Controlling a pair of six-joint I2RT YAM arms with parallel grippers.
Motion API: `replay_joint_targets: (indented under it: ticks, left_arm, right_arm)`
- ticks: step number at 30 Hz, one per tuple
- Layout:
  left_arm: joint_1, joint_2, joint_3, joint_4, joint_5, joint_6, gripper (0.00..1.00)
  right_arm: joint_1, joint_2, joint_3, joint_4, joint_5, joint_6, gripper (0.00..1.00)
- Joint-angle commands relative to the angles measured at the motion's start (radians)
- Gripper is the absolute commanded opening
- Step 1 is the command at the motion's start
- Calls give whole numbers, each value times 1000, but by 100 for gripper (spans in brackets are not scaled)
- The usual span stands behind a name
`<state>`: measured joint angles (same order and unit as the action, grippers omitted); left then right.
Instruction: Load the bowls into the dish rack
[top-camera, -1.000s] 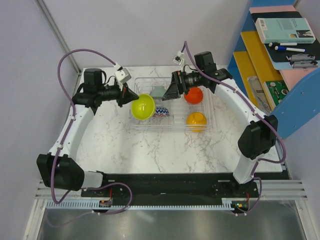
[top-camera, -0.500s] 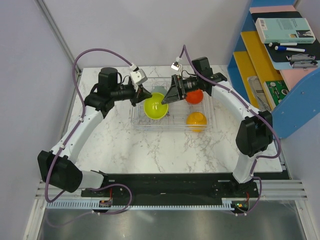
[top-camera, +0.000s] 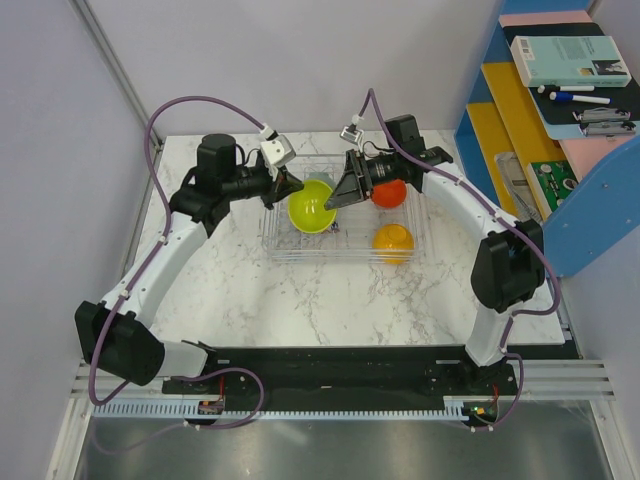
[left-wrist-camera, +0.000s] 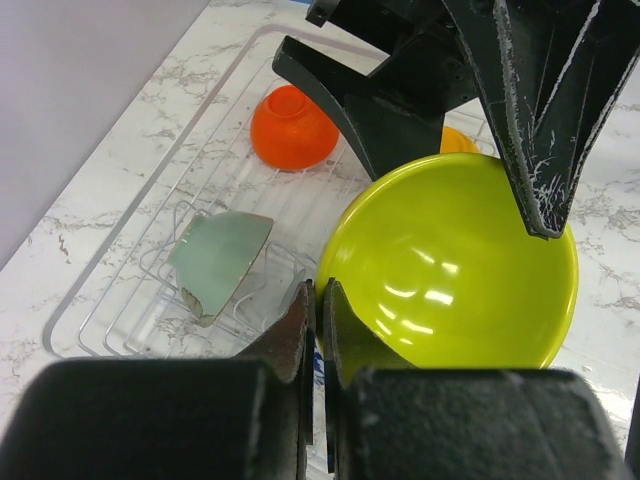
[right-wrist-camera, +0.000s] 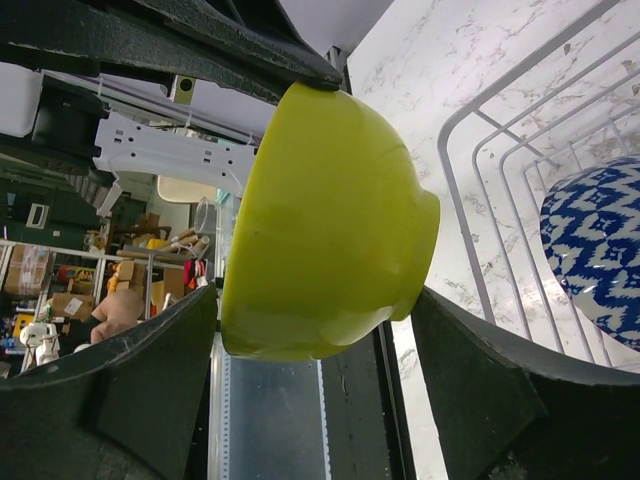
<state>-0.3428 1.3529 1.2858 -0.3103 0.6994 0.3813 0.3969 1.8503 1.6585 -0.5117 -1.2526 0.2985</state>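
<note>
My left gripper (top-camera: 290, 188) (left-wrist-camera: 318, 290) is shut on the near rim of the lime green bowl (top-camera: 312, 205) (left-wrist-camera: 450, 260), which hangs tilted over the left half of the clear dish rack (top-camera: 345, 257). From the right, my right gripper (top-camera: 338, 200) (right-wrist-camera: 315, 300) straddles that bowl (right-wrist-camera: 320, 220), one finger against its rim and the other against its foot. In the rack lie a red-orange bowl (top-camera: 388, 192) (left-wrist-camera: 292, 128), an orange-yellow bowl (top-camera: 392, 238), a pale grey-green bowl (left-wrist-camera: 220, 255) on edge and a blue-white zigzag bowl (right-wrist-camera: 595, 250).
The rack's wire dividers (left-wrist-camera: 150, 200) (right-wrist-camera: 480, 250) run under both grippers. A blue shelf (top-camera: 590, 180) with books and pens stands past the table's right edge. Bare marble table (top-camera: 300, 300) lies in front of the rack.
My left arm carried the lime green bowl rightward over the rack and turned it. The right gripper's fingers drew in from wide open onto the bowl's sides.
</note>
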Motion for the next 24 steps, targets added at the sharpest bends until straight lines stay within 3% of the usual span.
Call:
replay_joint_targets:
  ticks: [1,8,19,24]
  left_arm:
    - [-9,-14,12,65,-9,-38,2]
    - [-9,-17,10,65,-5,-42,2]
    - [-13,-24,6,62,3,-44,2]
    - [-13,-24,4,63,-6,-45,3]
  right_arm:
    - [0,21,-9,52,-79,-2,84]
    - [17,30,-11,64,-91,-5,81]
    - [26,23,-5,81,-68,-2,38]
    - [25,12,-2,84,-38,-4,5]
